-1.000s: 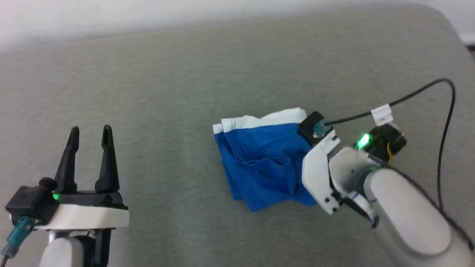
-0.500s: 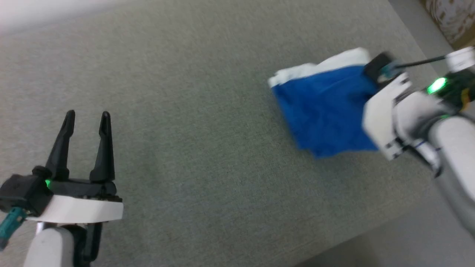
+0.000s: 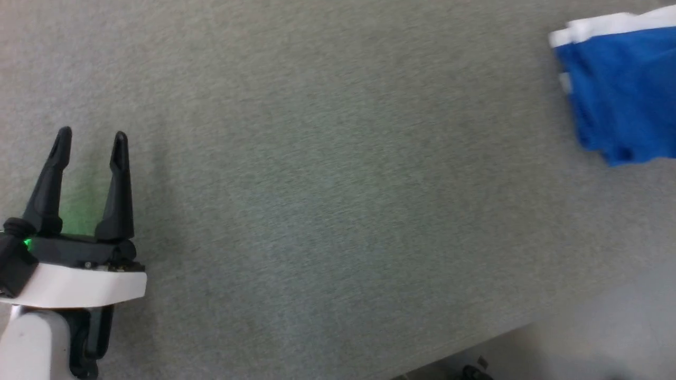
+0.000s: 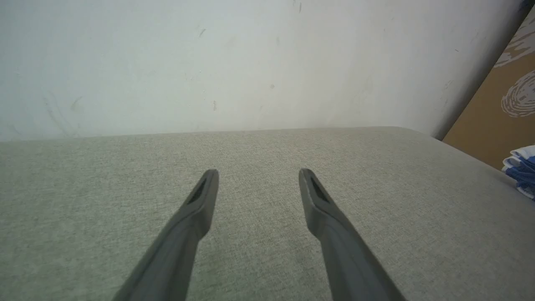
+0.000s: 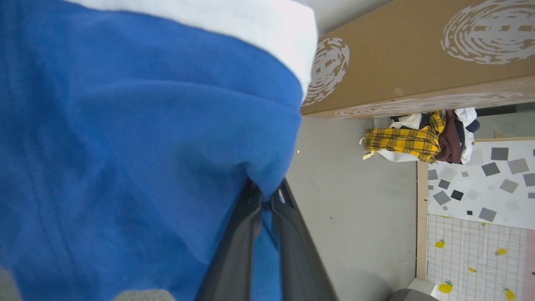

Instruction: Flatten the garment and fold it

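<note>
The garment (image 3: 623, 89), bright blue shorts with a white band along the top, is bunched in folds at the head view's upper right edge, over the grey-green cloth surface (image 3: 327, 200). Up close, its blue fabric (image 5: 125, 133) is pinched between the dark fingers of my right gripper (image 5: 264, 196), which is shut on a fold. My left gripper (image 3: 90, 145) stands open at the lower left, far from the shorts, with nothing between its fingers (image 4: 200, 200). A corner of the garment (image 4: 522, 173) shows at the left wrist view's far right.
The surface's front edge (image 3: 475, 343) runs across the lower right, with grey floor (image 3: 607, 327) beyond it. A white wall (image 4: 250, 62) backs the surface. A cardboard box (image 5: 418, 54) and a pile of clothes (image 5: 418, 140) are on the floor.
The whole head picture has shifted, so the camera has turned. The garment now sits at the upper right edge and the right arm has left the frame. My left gripper stays open.
</note>
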Motion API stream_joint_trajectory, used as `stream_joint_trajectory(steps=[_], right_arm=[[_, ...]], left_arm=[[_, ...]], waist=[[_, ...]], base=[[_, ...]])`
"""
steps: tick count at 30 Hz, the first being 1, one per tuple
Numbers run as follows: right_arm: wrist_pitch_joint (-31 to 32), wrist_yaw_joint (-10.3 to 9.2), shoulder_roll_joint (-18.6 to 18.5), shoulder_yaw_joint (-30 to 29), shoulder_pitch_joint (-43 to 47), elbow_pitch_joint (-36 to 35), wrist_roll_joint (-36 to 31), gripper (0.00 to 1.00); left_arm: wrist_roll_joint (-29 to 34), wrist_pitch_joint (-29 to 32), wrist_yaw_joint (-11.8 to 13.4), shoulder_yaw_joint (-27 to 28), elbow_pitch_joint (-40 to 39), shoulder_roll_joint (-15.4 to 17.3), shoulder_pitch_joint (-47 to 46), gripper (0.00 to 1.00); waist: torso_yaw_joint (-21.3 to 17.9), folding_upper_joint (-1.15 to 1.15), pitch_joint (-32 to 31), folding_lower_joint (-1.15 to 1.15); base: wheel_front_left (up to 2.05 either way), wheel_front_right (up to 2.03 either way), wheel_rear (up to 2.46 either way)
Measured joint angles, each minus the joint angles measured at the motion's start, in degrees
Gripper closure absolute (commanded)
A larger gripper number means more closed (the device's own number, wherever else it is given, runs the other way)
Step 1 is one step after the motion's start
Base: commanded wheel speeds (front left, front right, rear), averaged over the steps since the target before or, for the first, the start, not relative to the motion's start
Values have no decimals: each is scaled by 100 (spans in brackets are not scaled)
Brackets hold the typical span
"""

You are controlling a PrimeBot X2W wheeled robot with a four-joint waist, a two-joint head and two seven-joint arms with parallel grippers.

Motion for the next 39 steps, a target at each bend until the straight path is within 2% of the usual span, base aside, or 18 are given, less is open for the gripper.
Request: stream_joint_trajectory(steps=[1,2,6,9,12,16,18,20,22,28,30,34,39], right_arm=[[9,1,19,-205,0,71,-111,85],[-1,0,75,-450,1,124,-221,0],[-255,0,302,-1319,4,141,-761,0],[-672,0,424,-1695,12,24,-1109,0],[-1076,0,503,-1906,11,-78,-1181,0],[-1751,-1,584,-1859,-31,-421,-1010,0],[-2107,0,611,-1640,-89,-657,-869,0],[-2525,0,782,-1581,-127,-968,-739,0],[-2919,0,1077,-1548,-107,-1305,-646,0],[-3969,-2,2490,-1516,567,-2176,-534,0],[-4208,0,2759,-1399,914,-2335,-459,0],[-4599,-1,2906,-1226,1589,-2508,-200,0],[-4889,-2,2902,-1185,2292,-2444,736,0]], left_arm=[[-1,0,0,20,-9,12,0,0],[-3,0,0,32,-15,23,0,0],[-36,-2,0,8,5,35,-3,0],[-43,-16,0,-30,83,16,-5,0],[-52,-73,1,-86,237,-27,-9,0],[-63,-159,1,-143,498,-120,-24,0],[-90,-199,11,-144,600,-201,-24,0],[-93,-226,60,-140,701,-275,-23,0],[-92,-263,127,-141,804,-380,-24,0],[-68,-307,371,-111,1001,-684,-19,0],[-10,-314,450,-82,1049,-736,-17,0],[86,-320,591,-27,1128,-834,3,0],[232,-321,721,-4,1198,-935,7,0]], waist=[[49,0,43,0],[98,0,83,-1],[285,0,184,-1],[392,0,165,-1],[453,0,43,-2],[505,0,-227,-2],[521,0,-403,-3],[541,0,-593,-3],[568,0,-794,-3],[701,0,-1429,-4],[762,0,-1633,-4],[913,0,-2017,-4],[1188,0,-2392,-3]], base=[[0,0,0],[0,0,0],[0,0,0],[0,0,0],[0,0,0],[0,0,0],[0,0,0],[0,0,0],[0,0,0],[0,0,0],[0,0,0],[0,0,0],[0,0,0]])
